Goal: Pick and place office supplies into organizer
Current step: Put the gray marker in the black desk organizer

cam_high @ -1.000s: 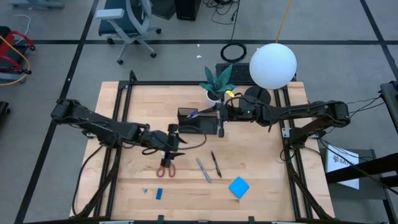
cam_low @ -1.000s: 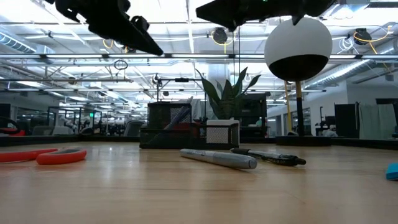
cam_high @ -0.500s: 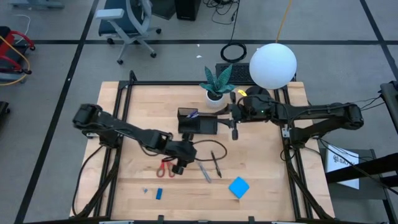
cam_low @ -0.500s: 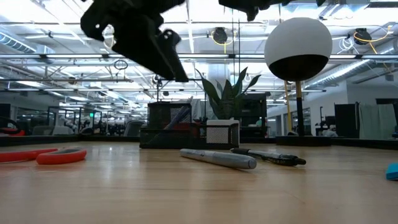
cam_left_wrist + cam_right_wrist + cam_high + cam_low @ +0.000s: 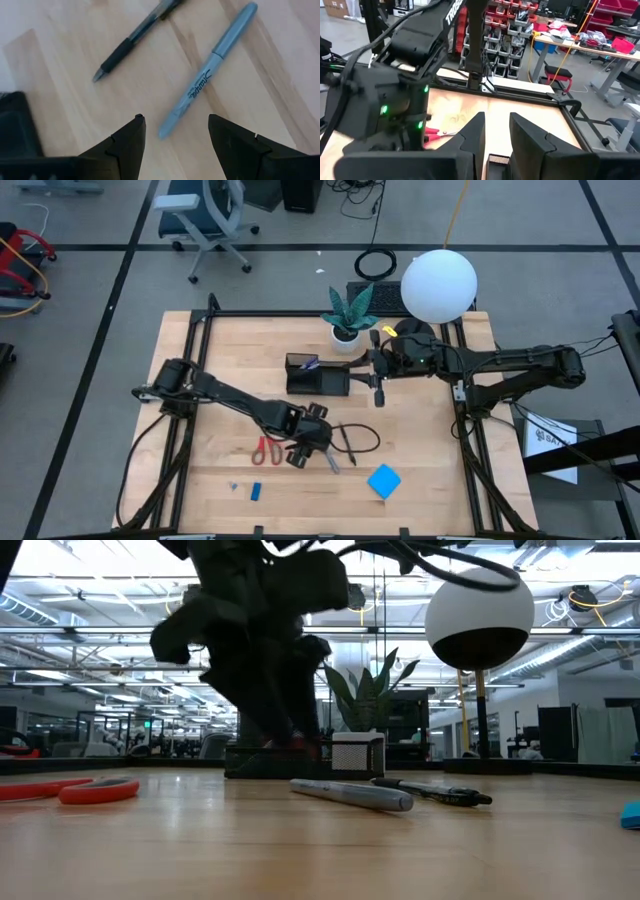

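Note:
A grey marker (image 5: 210, 75) and a black pen (image 5: 135, 42) lie side by side on the wooden table, right of the red-handled scissors (image 5: 268, 450). My left gripper (image 5: 175, 127) hangs open just above the marker's far end, slanting down, touching nothing. Nearer the front edge lie a blue pad (image 5: 384, 480) and a small blue eraser (image 5: 256, 491). The black organizer (image 5: 318, 375) stands mid-table with pens in it. My right gripper (image 5: 496, 130) hovers level beside the organizer's right end, its fingers a little apart with nothing between them.
A potted plant (image 5: 345, 330) stands behind the organizer, and a white globe lamp (image 5: 438, 285) is at the far right. A black cable loop (image 5: 362, 440) from my left arm hangs over the pens. Bare wood lies left of the scissors.
My left gripper has swung from above the scissors toward the table's right and near edge, sinking and tipping more steeply down, and now hangs over the grey marker. My right gripper has drawn back a little toward the right, off the organizer, and risen slightly.

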Robot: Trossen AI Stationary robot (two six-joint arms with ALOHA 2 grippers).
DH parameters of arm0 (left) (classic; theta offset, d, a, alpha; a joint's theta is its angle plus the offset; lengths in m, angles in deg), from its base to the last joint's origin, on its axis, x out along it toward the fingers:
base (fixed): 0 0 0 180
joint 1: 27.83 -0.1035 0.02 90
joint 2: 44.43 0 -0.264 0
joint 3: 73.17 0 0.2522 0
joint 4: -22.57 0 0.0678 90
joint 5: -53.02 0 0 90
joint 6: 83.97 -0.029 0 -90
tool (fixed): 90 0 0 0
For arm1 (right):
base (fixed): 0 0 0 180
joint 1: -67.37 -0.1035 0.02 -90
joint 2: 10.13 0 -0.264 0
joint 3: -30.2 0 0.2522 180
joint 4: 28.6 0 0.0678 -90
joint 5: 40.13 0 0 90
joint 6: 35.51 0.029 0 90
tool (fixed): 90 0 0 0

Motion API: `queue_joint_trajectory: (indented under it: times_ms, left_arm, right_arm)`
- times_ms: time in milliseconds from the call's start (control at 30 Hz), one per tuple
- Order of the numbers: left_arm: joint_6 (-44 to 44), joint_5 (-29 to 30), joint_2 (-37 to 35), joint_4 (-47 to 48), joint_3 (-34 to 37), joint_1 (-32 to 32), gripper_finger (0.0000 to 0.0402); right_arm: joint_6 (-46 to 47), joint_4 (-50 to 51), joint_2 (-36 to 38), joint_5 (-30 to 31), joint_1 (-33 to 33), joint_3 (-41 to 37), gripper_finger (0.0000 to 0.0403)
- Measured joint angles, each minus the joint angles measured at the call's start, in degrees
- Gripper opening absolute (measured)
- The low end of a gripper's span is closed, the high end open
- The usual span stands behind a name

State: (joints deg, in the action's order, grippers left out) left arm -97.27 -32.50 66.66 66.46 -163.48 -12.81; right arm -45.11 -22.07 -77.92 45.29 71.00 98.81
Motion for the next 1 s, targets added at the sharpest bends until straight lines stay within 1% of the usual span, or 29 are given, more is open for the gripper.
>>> queue_joint_trajectory:
  times_ms: [167, 433, 500, 667, 767, 867, 1000]
  left_arm:
    - [-2.1, -1.4, 2.3, 0.6, -1.7, 0.2, 0.0225]
    - [-3.6, -3.0, 3.6, -0.2, -1.7, 0.7, 0.0221]
    - [-4.5, -3.0, 3.9, 0.1, -1.7, 0.9, 0.0210]
    - [-6.1, -3.1, 5.2, 0.1, -1.6, 0.9, 0.0166]
    - [-6.6, -3.2, 6.0, -1.6, -1.7, 0.5, 0.0146]
    - [-7.1, -3.0, 6.2, -2.1, -1.7, 0.2, 0.0134]
    - [-6.6, -3.2, 6.7, -2.7, -1.7, -0.1, 0.0132]
  right_arm:
    - [0.0, 0.2, 0.0, 0.0, 0.0, 0.0, 0.0078]
    - [0.3, 0.2, 0.0, 0.0, 0.0, 0.0, 0.0078]
    - [0.3, 0.2, 0.0, 0.0, 0.0, 0.0, 0.0078]
    - [0.6, 0.3, 0.0, 0.0, 0.0, 0.0, 0.0078]
    - [0.6, 0.3, 0.0, 0.0, 0.0, 0.0, 0.0078]
    - [0.6, 0.2, 0.0, 0.0, 0.0, 0.0, 0.0078]
    - [0.6, 0.2, 0.0, 0.0, 0.0, 0.0, 0.0078]
